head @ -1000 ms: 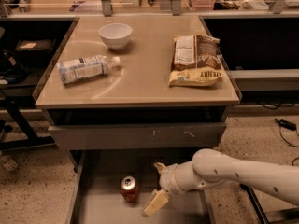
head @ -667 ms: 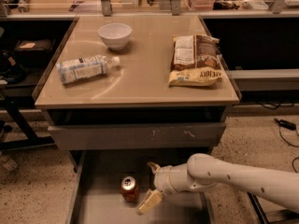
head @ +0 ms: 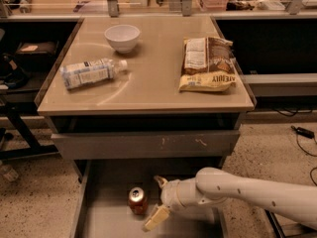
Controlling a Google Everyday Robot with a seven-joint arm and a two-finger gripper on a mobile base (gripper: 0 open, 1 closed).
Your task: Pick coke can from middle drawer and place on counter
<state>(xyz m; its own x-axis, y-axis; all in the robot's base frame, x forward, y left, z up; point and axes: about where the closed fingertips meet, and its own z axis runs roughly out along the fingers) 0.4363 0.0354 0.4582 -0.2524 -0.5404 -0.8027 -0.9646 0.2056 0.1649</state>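
The white gripper [head: 158, 200] is gaping wide, holding nothing. It is hanging just beside the cylindrical red coke can [head: 137, 201] in the flat grey middle drawer [head: 108, 221].

On the worktop [head: 148, 90] sit one bowl [head: 122, 36], one plastic bottle [head: 91, 72] and one snack bag [head: 207, 63]; below it, one scratched drawer [head: 143, 144], one middle drawer [head: 101, 219], one coke can [head: 138, 201] and one spread-fingered claw [head: 153, 203].
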